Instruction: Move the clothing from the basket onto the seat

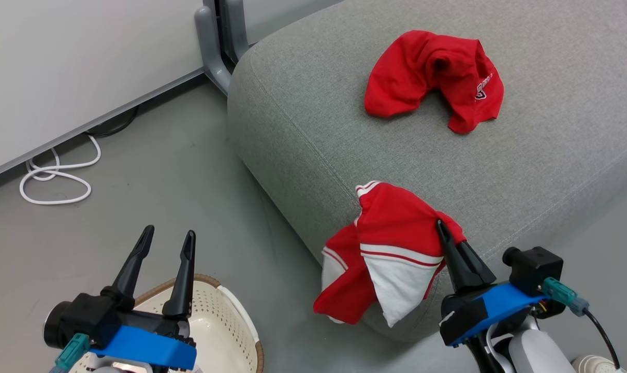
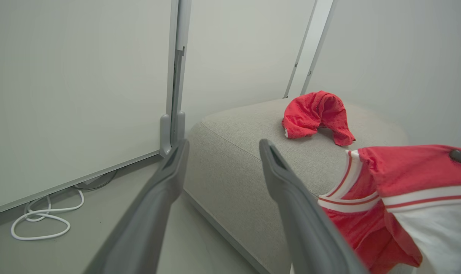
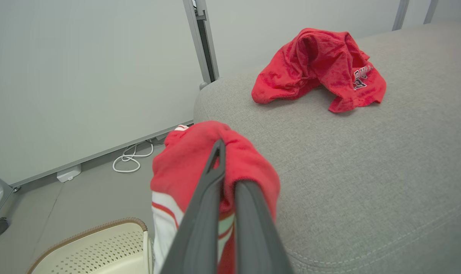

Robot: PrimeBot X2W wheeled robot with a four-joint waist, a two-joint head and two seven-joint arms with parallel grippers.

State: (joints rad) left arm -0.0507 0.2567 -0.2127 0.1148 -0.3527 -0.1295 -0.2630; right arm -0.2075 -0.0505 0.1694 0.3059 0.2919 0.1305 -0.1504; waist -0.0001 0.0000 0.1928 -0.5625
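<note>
Currently right gripper (image 1: 441, 228) clamps striped garment (image 1: 396, 233), which dangles below it off the seat (image 1: 313, 103) edge, so releasing here could let it slide off.

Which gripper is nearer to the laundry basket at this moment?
Left. The left gripper hangs open right over the laundry basket; the right gripper is off to the side at the seat edge, shut on the striped red garment.
</note>
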